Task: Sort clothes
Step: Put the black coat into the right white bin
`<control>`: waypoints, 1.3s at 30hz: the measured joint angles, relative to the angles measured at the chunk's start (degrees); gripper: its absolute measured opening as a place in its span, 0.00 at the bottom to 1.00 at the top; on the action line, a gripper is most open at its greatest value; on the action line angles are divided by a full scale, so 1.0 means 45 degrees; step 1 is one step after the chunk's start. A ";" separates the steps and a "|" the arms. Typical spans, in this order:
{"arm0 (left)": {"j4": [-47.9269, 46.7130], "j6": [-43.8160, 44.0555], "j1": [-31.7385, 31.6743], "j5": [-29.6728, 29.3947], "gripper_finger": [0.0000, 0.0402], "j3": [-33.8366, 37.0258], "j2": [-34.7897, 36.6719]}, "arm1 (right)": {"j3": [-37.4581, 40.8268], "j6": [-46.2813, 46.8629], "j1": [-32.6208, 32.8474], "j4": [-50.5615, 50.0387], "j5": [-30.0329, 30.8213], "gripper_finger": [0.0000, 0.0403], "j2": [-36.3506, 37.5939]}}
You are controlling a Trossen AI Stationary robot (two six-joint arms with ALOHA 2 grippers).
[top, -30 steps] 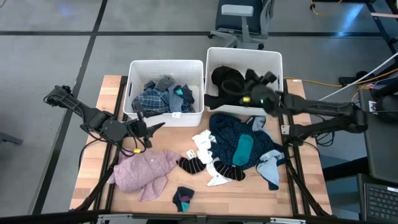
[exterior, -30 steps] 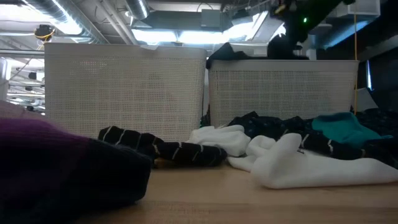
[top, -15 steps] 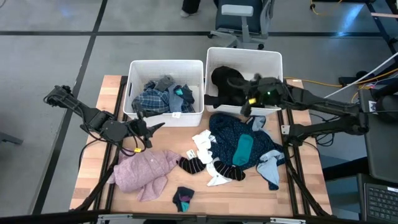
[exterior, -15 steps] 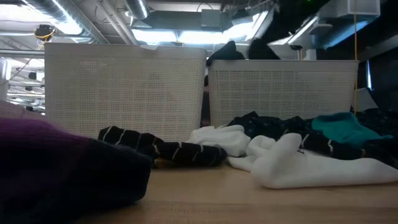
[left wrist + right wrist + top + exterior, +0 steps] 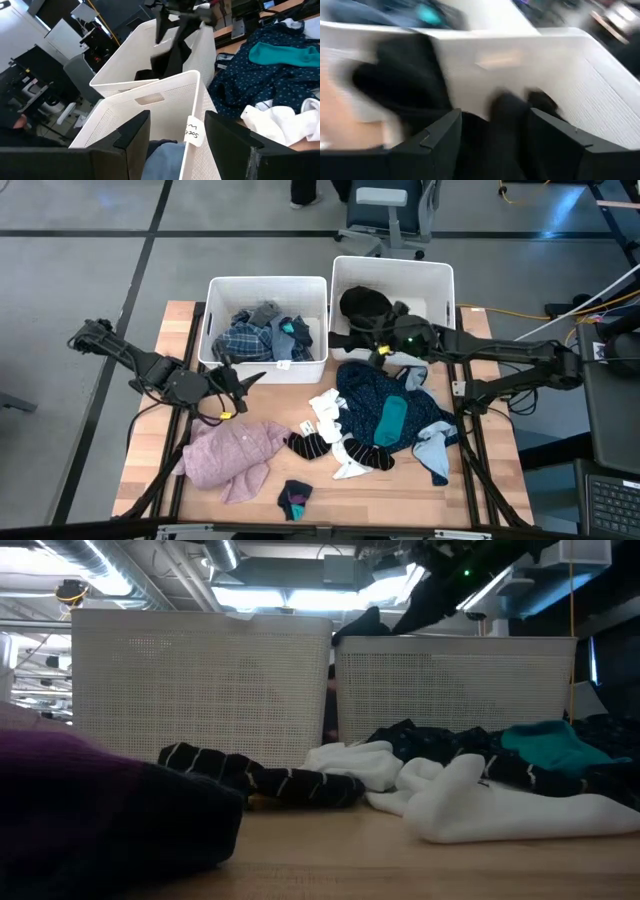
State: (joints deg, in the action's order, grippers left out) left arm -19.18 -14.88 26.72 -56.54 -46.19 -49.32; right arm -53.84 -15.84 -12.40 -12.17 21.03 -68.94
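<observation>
Fingers of the right gripper [image 5: 383, 346] stand spread over the near edge of the right bin [image 5: 440, 276], above a black garment [image 5: 362, 308]; whether they grip it, I cannot tell. The left gripper [image 5: 243, 383] hangs open and empty beside the left bin [image 5: 215, 288], above the pink fuzzy top [image 5: 232, 456].

Low view: striped socks [image 5: 262, 778] and white pieces [image 5: 500, 810] lie before both bins.

Left wrist view: open fingers [image 5: 134, 136] frame the labelled corner of a white bin.

Right wrist view: blurred, spread fingers [image 5: 442, 132] flank black fabric.
</observation>
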 joint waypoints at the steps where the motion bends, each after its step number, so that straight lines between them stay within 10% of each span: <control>1: -0.0001 0.0035 -0.0023 -0.0002 0.45 0.0000 0.0000 | -0.0005 -0.0296 0.0008 0.0132 -0.1001 0.58 -0.0013; 6: -0.0001 0.0009 -0.0073 0.0002 0.45 0.0000 0.0000 | -0.0005 -0.0592 0.0024 0.0674 -0.4252 0.58 -0.0174; 16: -0.0058 0.0007 -0.0073 0.0002 0.45 0.0000 0.0000 | -0.0122 -0.1185 0.0015 0.2076 -0.2097 0.55 -0.1757; 28: -0.0231 0.0170 -0.0068 0.0002 0.45 0.0000 0.0000 | -0.0160 -0.1919 0.0000 0.1982 -0.1695 0.04 -0.1057; 39: -0.0393 0.0367 -0.0068 0.0002 0.45 0.0000 -0.0004 | -0.0194 -0.3642 -0.0721 0.0909 0.5078 0.06 -0.0851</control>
State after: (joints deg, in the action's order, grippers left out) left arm -20.95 -13.23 26.41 -56.53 -46.19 -49.34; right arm -54.72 -32.23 -15.65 -8.08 43.88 -72.77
